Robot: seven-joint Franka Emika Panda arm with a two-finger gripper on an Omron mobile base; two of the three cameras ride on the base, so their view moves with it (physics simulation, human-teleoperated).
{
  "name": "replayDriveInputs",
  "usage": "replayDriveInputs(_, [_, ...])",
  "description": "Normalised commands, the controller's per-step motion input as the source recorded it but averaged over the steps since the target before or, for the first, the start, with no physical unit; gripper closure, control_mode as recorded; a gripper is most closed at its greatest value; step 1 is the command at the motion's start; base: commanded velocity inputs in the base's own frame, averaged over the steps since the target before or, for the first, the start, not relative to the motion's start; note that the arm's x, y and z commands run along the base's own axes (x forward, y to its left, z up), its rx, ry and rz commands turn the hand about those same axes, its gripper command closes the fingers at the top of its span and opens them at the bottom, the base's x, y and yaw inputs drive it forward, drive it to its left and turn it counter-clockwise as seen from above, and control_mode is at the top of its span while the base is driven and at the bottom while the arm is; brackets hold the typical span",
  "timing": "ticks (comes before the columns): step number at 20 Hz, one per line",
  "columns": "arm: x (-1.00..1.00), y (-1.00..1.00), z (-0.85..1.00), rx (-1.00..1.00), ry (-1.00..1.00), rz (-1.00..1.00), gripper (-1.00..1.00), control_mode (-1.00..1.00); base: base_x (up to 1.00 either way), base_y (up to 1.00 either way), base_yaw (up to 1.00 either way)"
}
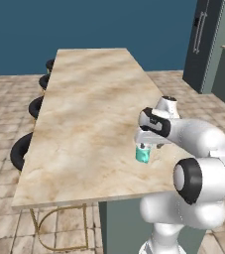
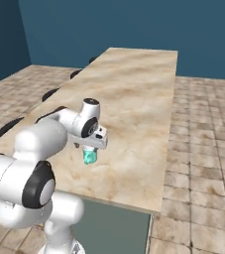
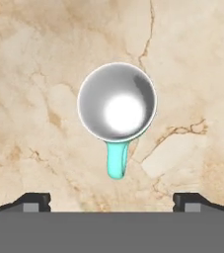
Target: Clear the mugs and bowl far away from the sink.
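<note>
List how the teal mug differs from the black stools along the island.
Colour: the teal mug is opaque turquoise with a whitish-grey inside; the stools are black. Place: the mug sits on the marble countertop below the open gripper; the stools line the countertop's left edge, lower than its top. Count and size: one small mug, several much larger stools. Both are round in outline.
</note>
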Motion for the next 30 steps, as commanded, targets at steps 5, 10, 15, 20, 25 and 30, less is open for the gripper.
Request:
replayDriveInputs(5, [-0.97, -0.20, 0.34, -0.07, 0.00, 0.00, -1.00, -1.00, 0.00, 0.00, 0.00])
replayDriveInputs(10, [-0.88, 0.00, 0.35, -0.12, -0.06, 0.04, -1.00, -1.00, 0.00, 0.00, 0.00])
replayDriveInputs(15, [-0.64, 0.00, 0.70, -0.12, -0.24, 0.05, -1.00, -1.00, 0.00, 0.00, 0.00])
replayDriveInputs(20, [-0.52, 0.00, 0.73, -0.02, -0.22, 0.00, -1.00, -1.00, 0.00, 0.00, 0.00])
replayDriveInputs(25, [-0.43, 0.02, 0.61, 0.00, -0.16, -0.18, -1.00, -1.00, 0.00, 0.00, 0.00])
replayDriveInputs(30, [-0.31, 0.02, 0.72, 0.00, -0.09, -0.23, -1.00, -1.00, 0.00, 0.00, 0.00])
